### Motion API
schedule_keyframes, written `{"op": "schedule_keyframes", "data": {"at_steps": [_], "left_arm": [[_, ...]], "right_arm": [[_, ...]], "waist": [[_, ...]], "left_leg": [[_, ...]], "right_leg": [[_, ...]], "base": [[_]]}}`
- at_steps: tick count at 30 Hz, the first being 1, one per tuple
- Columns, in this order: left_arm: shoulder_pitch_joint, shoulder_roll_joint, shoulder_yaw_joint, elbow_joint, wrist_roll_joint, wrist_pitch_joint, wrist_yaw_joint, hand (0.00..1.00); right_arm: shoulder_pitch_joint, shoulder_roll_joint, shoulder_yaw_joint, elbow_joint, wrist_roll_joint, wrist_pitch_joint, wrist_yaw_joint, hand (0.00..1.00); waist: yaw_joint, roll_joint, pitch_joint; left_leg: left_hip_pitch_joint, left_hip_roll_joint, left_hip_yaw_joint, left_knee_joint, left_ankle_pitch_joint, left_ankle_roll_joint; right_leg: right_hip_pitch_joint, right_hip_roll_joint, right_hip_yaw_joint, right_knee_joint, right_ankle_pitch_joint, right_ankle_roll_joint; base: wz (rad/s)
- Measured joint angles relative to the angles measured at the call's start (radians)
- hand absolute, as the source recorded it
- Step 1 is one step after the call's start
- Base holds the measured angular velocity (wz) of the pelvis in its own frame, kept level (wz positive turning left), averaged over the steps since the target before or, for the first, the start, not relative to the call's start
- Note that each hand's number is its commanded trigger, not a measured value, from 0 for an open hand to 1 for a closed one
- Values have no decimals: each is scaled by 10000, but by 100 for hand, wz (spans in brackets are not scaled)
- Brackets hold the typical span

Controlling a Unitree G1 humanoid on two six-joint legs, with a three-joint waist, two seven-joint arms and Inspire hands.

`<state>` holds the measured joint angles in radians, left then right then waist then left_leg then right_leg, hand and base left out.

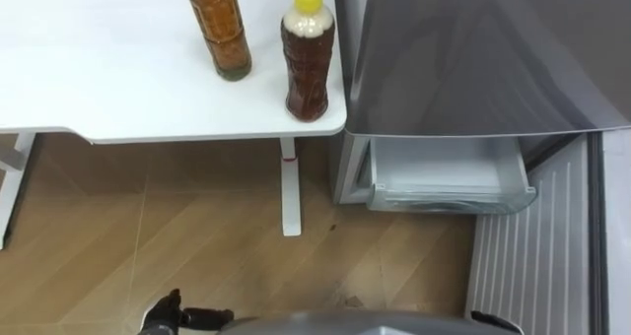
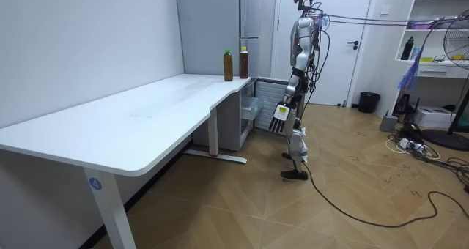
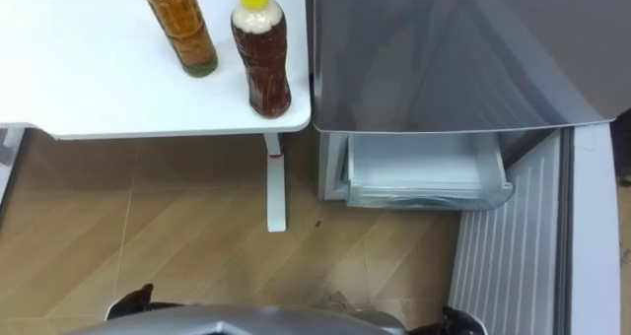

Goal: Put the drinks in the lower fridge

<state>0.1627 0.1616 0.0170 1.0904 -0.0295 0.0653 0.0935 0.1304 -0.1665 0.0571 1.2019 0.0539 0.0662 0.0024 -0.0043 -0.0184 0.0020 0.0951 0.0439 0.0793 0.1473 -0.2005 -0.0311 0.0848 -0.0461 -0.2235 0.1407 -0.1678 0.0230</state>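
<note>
Two drink bottles stand on the white table [image 1: 99, 69] near its right corner: an amber one [image 1: 219, 30] and, right at the corner, a dark tea bottle with a yellow cap [image 1: 308, 54]. In the room view both bottles [image 2: 234, 64] stand at the table's far end. Beside them is the grey fridge [image 1: 473, 49], with its lower drawer [image 1: 449, 199] pulled out and nothing in it. My left hand [image 1: 168, 315] hangs low at the bottom left, fingers relaxed and holding nothing. My right hand [image 1: 498, 322] just shows at the bottom edge.
A ribbed grey panel [image 1: 532, 266] lies to the right of the drawer, low by the floor. The table's white leg [image 1: 290, 187] stands to the left of the fridge. I stand on the wooden floor [image 1: 197, 246] facing the fridge.
</note>
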Motion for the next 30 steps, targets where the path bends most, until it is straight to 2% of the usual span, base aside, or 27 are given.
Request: {"op": "schedule_keyframes", "data": {"at_steps": [7, 9, 14, 16, 18, 21, 25, 27, 30], "left_arm": [[71, -220, 259, 3, -420, 25, 1017, 0], [71, -310, 613, 233, -770, -1, 1318, 0], [231, -327, 1075, 295, -1473, -3, 1998, 0], [237, -337, 1530, 290, -1836, -2, 2238, 0], [257, -322, 2064, 290, -2602, -2, 2733, 0], [210, -302, 2221, 265, -3475, -15, 3141, 0], [362, -316, 2559, -678, -5527, -64, 3611, 0], [478, -279, 2582, -1288, -6379, -337, 3902, 0], [464, -195, 2590, -1800, -6888, -648, 4380, 0]], "right_arm": [[63, 57, 16, 19, 277, 3, -99, 0], [92, 83, -10, 73, 278, 3, -88, 0], [99, 146, -40, 102, 174, 31, -77, 0], [119, 146, -37, 192, -151, 119, -46, 0], [113, 146, -31, 201, -356, 229, -53, 0], [139, 113, -57, 153, -578, 241, -57, 0], [181, 35, -142, 130, -710, 238, -44, 0], [164, 6, -148, 80, -1005, 223, -4, 0], [179, -30, -146, 54, -1113, 226, 54, 0]], "waist": [[70, -28, -9], [69, -62, -13], [91, -175, -17], [123, -201, -24], [183, -200, -19], [272, -124, -27], [400, -22, -1], [408, 59, 0], [390, 90, -9]], "left_leg": [[-37, -7, -5, 54, 0, 0], [0, -6, -12, 51, 0, 0], [44, -25, -1, 51, 0, 0], [87, -29, -4, 51, 0, 0], [200, -29, -2, 44, -1, 0], [211, -29, -8, 42, -11, 12], [336, -18, -3, 10, -38, 56], [463, -21, -12, -34, -80, 78], [487, -28, -24, -26, -91, 86]], "right_leg": [[28, -7, -56, -27, 1, 0], [82, -6, -79, -31, 1, 0], [149, -33, -121, -56, -4, 7], [157, -32, -68, -43, -3, 7], [199, -28, -18, -40, -3, 7], [221, -22, -22, -18, -4, 8], [213, -28, -2, 108, -4, 9], [367, -30, -13, 105, -23, 38], [375, -32, -8, 123, -25, 42]], "base": [[1], [0], [2], [-6], [-5], [0], [0], [0], [0]]}}
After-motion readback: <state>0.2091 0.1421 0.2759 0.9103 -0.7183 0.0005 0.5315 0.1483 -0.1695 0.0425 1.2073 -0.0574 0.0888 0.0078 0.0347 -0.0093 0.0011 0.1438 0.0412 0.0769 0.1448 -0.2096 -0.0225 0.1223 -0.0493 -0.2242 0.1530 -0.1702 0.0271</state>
